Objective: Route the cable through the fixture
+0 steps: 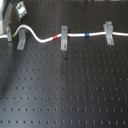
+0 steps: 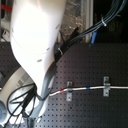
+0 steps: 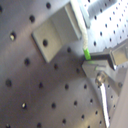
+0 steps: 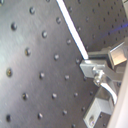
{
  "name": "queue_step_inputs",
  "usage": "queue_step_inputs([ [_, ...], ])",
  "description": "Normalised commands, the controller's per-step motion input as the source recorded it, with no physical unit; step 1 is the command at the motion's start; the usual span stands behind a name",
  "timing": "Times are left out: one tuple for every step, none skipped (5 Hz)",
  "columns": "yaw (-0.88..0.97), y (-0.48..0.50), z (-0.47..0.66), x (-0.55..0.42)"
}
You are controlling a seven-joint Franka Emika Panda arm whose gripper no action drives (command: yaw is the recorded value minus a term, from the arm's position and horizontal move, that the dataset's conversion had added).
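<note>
Arm (image 2: 35, 45): big glossy white rounded shell, fills most of second exterior view. Grey band at lower joint w/ dark underside. Black cable bundle (image 2: 92, 30) runs along arm, white zip tie (image 2: 103, 22) near top. Gripper (image 3: 102, 62) in both wrist views: grey metal jaws, silver screw (image 3: 101, 77), white edge.

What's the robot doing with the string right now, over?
Gripper shut on the cable at its green band. Cable already sits in the middle and right clips; left fixture not threaded yet. Nothing in the way.
</note>
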Motion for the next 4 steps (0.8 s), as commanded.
queue_step_inputs([
  [0.02,-0.053,-0.09,-0.206],
  [0.00,-0.021,0.00,-0.157],
  [0.00,-0.023,0.00,0.002],
  [0.00,-0.166,-0.13,0.080],
])
